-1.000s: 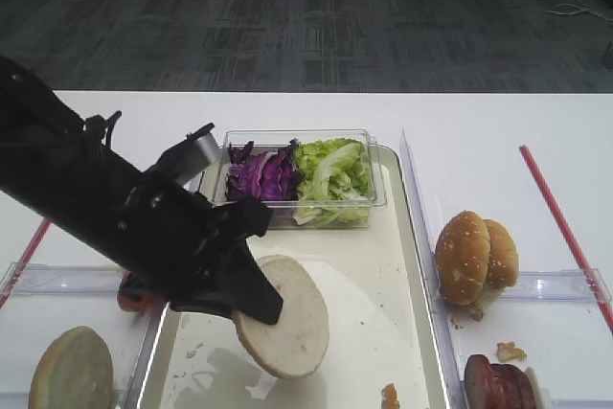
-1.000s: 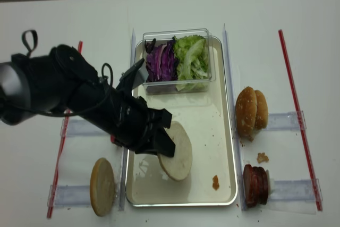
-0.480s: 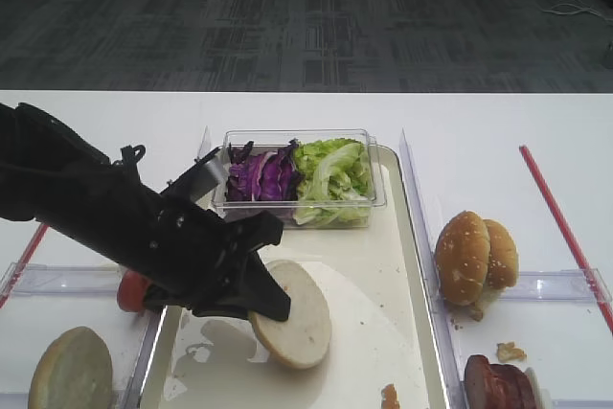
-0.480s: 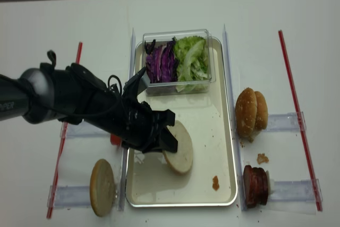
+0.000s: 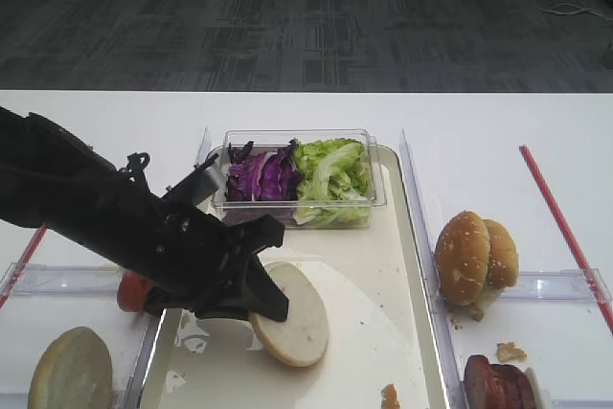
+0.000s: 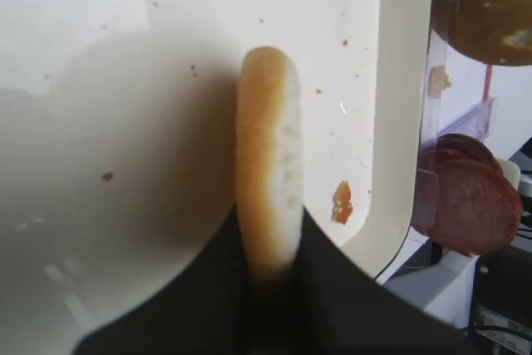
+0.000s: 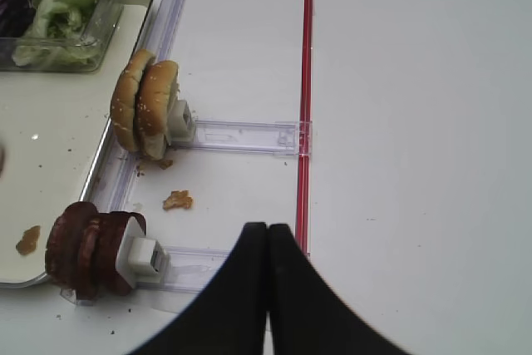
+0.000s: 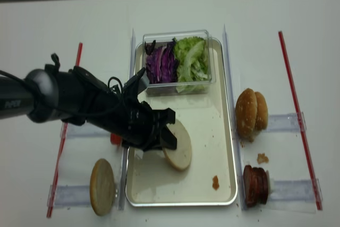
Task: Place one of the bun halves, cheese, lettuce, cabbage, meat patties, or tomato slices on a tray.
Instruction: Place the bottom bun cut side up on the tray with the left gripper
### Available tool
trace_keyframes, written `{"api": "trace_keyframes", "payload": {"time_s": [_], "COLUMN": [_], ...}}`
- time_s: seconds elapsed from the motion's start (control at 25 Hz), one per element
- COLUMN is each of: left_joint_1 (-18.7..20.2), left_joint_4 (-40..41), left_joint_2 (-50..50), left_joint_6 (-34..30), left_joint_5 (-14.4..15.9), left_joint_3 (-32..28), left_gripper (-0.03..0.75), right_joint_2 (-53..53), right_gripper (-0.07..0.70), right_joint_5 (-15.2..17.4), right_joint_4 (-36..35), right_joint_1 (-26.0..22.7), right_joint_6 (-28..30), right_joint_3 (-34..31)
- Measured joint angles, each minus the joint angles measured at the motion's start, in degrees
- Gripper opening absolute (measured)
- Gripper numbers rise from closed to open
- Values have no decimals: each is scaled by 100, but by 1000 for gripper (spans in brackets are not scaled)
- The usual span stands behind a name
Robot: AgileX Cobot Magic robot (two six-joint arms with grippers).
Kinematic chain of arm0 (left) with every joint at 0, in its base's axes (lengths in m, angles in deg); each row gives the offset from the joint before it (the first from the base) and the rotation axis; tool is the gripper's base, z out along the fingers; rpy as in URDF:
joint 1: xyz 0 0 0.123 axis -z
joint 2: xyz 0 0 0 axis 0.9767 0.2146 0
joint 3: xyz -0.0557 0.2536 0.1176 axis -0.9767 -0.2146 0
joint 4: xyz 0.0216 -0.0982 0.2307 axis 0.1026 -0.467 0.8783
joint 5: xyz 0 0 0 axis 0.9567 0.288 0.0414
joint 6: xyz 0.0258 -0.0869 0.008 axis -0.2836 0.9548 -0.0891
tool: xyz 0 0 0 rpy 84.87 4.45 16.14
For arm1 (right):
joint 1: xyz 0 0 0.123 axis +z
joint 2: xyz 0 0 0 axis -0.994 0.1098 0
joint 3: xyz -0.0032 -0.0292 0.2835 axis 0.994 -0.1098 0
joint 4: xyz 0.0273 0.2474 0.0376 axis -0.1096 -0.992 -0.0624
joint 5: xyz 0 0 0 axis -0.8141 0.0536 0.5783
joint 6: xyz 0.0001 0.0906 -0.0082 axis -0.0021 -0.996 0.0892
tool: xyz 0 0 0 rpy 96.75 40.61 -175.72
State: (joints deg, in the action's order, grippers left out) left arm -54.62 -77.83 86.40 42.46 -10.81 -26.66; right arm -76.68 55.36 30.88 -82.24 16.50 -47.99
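The white counter (image 5: 479, 122) carries a long rectangular shallow tray (image 5: 414, 265) with a silvery raised rim and a cream, crumb-flecked floor. At the tray's far end sits a small clear plastic box (image 5: 375, 179) holding dark purple shredded cabbage (image 5: 261, 175) on its left and light green ruffled lettuce (image 5: 330, 171) on its right. The black left arm (image 5: 86, 222) reaches in from the left, its left end effector (image 5: 261, 296) clenched on a plain pale-tan round bun half (image 5: 292, 315), which tilts low over the tray floor with its cream cut face turned up and to the right; whether its lower edge touches the floor cannot be told. A second plain bun half (image 5: 69, 371) stands on edge in a clear rack left of the tray.

Right of the tray, two browner sesame-seeded buns (image 7: 145, 104) and dark reddish-brown meat patties (image 7: 87, 243) stand on edge in clear holders, with a red strip (image 7: 305, 114) beyond them. The right wrist view alone shows the right end effector (image 7: 268, 288), its black fingers pressed together, gripping nothing. The left wrist view alone shows the held bun edge-on, crust to the left, and an orange crumb (image 6: 342, 203) just beside it on the tray.

Compared with a second ago, the bun has come down nearer the tray floor and the arm lies flatter.
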Motion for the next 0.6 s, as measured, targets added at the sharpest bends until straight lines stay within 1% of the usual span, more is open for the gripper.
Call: {"api": "trace_keyframes", "payload": {"time_s": [0.16,0.6], "left_joint_1": [0,0], "left_joint_4": [-127,-150], "left_joint_2": [56,126], "left_joint_6": [-91,-137], "left_joint_5": [31,34], "left_joint_3": [0,0], "left_gripper": [60,60], "right_joint_2": [0,0], "right_gripper": [231,231], "right_joint_5": [0,0], "right_joint_4": [0,0], "right_joint_1": [0,0], "right_joint_6": [0,0], "right_joint_3": [0,0]}}
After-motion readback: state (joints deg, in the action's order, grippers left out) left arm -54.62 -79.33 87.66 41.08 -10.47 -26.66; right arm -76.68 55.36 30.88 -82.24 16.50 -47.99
